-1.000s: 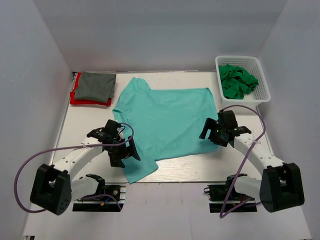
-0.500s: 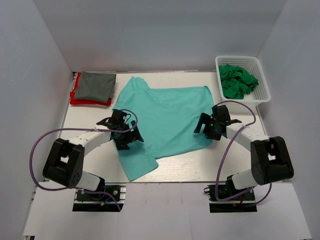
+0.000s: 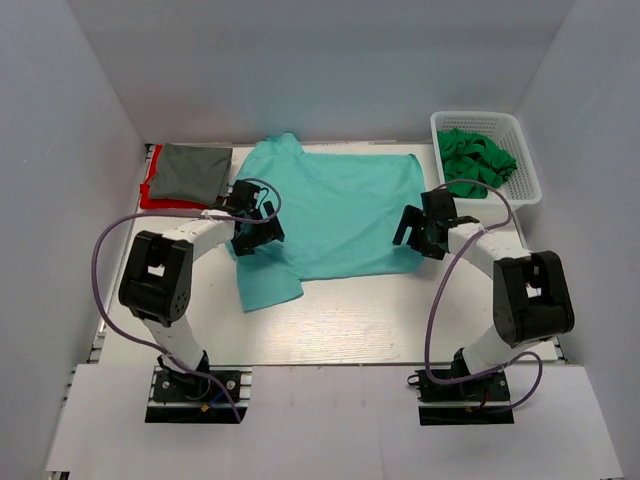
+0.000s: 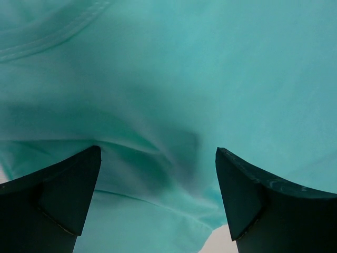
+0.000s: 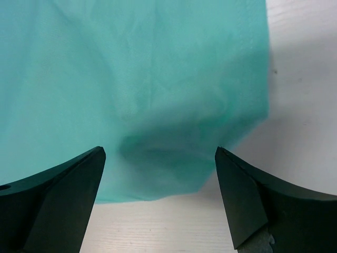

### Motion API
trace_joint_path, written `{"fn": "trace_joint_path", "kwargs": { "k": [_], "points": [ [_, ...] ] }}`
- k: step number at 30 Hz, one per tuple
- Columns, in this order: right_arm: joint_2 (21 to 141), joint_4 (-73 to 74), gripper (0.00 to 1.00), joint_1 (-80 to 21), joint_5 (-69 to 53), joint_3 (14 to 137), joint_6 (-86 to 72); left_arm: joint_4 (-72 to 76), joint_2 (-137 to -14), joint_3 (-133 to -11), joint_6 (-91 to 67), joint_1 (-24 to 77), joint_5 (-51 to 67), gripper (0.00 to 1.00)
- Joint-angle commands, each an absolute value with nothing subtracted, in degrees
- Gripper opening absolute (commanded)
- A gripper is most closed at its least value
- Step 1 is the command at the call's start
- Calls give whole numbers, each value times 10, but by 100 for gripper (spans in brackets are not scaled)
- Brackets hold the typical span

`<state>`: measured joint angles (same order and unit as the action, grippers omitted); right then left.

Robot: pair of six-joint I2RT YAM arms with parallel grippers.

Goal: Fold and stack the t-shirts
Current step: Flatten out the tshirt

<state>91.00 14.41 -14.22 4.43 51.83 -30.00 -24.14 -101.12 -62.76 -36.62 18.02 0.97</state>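
The large light teal t-shirt (image 3: 340, 215) lies spread on the white table, with a flap hanging toward the near left. My left gripper (image 3: 258, 228) is open and low over the shirt's left edge. In the left wrist view the fingers (image 4: 52, 200) stand wide apart with rumpled teal cloth (image 4: 158, 105) between them. My right gripper (image 3: 416, 228) is open over the shirt's right near corner (image 5: 158, 105), with bare table just in front of it. A folded dark grey shirt (image 3: 190, 172) lies on a red one (image 3: 150, 198) at the far left. A bright green shirt (image 3: 472, 160) is in the basket.
The white lattice basket (image 3: 528, 180) stands at the far right corner. White walls enclose the table on three sides. Bare table (image 3: 380, 320) lies between the teal shirt and the arm bases. Purple cables loop beside both arms.
Both arms have reached farther from their bases. The teal shirt has slid toward the back of the table with them, and its near left flap has drawn up.
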Motion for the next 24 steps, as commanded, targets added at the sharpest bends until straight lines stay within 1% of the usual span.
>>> {"fn": "trace_joint_path", "kwargs": {
  "k": [1,6,9,11,13,15,20,24],
  "points": [
    [850,171,90,-140,73,552,-279,-299,-945,-647,-338,178,-39,100],
    [789,219,90,-137,97,532,-284,-398,-847,-627,-333,190,-88,100],
    [769,246,89,-136,112,506,-295,-424,-780,-577,-347,190,-56,100],
    [764,265,86,-132,130,484,-305,-425,-749,-533,-361,190,-36,100],
    [760,266,80,-131,143,474,-310,-425,-718,-497,-368,190,-12,100],
    [763,256,77,-125,138,454,-310,-431,-706,-474,-375,190,-4,100],
    [796,218,77,-113,137,453,-320,-412,-706,-425,-387,190,24,100],
    [820,177,77,-98,129,477,-322,-374,-695,-425,-393,190,47,100]
  ]
}}
